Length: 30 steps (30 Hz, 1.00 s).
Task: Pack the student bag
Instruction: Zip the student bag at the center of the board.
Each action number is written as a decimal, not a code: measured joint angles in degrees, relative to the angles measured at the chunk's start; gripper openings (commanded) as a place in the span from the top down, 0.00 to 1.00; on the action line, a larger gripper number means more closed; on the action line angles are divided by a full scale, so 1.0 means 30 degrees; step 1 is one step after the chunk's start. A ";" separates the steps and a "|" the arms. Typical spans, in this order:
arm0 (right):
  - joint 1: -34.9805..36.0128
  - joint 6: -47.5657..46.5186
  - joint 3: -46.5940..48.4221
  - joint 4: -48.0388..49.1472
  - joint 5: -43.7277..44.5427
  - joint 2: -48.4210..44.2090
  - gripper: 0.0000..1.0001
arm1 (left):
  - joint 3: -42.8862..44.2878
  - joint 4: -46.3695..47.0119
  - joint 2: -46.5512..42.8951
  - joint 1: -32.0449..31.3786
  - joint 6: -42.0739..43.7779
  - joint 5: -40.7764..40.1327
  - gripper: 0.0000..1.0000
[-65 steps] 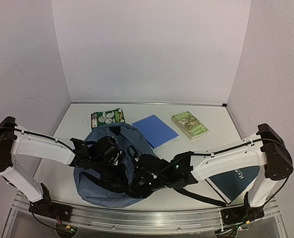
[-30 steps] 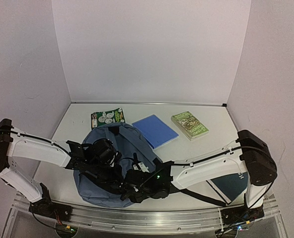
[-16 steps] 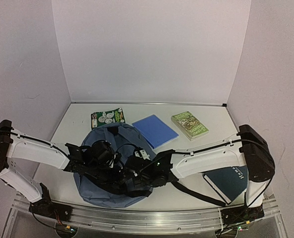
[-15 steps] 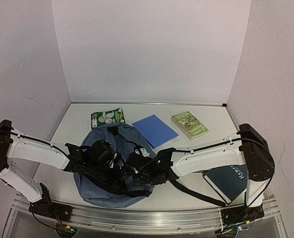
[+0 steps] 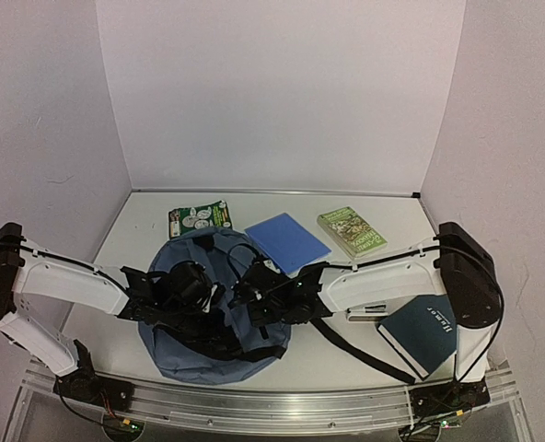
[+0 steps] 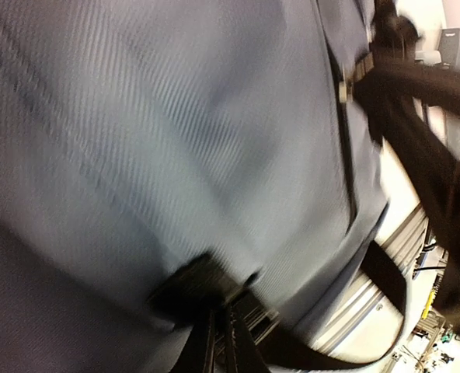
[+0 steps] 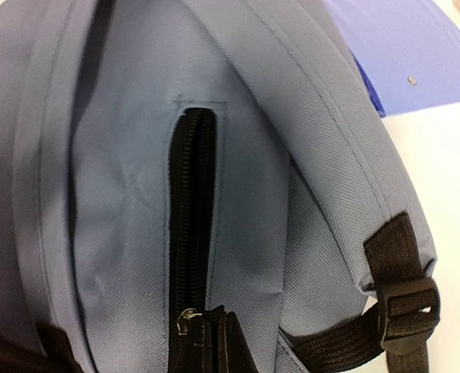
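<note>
The student bag (image 5: pixel 190 354), slate-blue with black straps, lies flat at the front left of the table. My left gripper (image 5: pixel 206 296) rests on its middle; in the blurred left wrist view its fingers (image 6: pixel 221 342) are shut at a black strap and its buckle on the bag (image 6: pixel 175 116). My right gripper (image 5: pixel 247 293) sits just right of it on the bag. In the right wrist view its fingers (image 7: pixel 218 342) are closed at the zip pull (image 7: pixel 185 318) of the front pocket zip (image 7: pixel 189 210), whose teeth look closed ahead of them.
A green booklet (image 5: pixel 199 219), a flat blue notebook (image 5: pixel 287 242) and a green book (image 5: pixel 352 231) lie behind the bag. A dark blue book (image 5: pixel 429 333) lies front right. A black strap (image 5: pixel 365 354) trails right from the bag. The notebook's corner also shows in the right wrist view (image 7: pixel 416 54).
My right gripper has moved from the bag's near edge up across the bag toward its middle, and its arm has uncovered the dark blue book. My left gripper has barely moved.
</note>
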 measured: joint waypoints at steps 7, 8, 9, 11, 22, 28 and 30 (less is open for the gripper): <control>-0.1617 -0.1200 0.1146 0.1079 0.0320 0.0636 1.00 | -0.0219 -0.0136 0.0072 -0.0051 0.0116 0.0317 0.95; -0.1710 -0.1492 0.1264 0.1207 0.0257 0.0640 1.00 | -0.0219 -0.0137 0.0101 -0.0051 0.0119 0.0320 0.95; -0.1767 -0.1813 0.1395 0.1330 0.0148 0.0658 1.00 | -0.0219 -0.0144 0.0142 -0.0051 0.0119 0.0316 0.95; -0.1806 -0.2435 0.1618 0.1583 -0.0123 0.0727 1.00 | -0.0213 -0.0174 0.0234 -0.0051 0.0112 0.0274 0.95; -0.1913 -0.3070 0.0809 0.3010 -0.2332 0.0485 1.00 | 0.1970 -0.3474 -0.0688 -0.0058 0.0710 -0.0945 0.88; -0.1989 -0.2281 -0.0587 0.3171 -0.3549 -0.0557 1.00 | 0.4157 -0.4604 -0.2535 -0.0058 0.1683 -0.1820 0.87; -0.1989 -0.2079 -0.0748 0.3181 -0.3685 -0.0803 1.00 | 0.4416 -0.4193 -0.2527 -0.0058 0.1926 -0.1926 0.88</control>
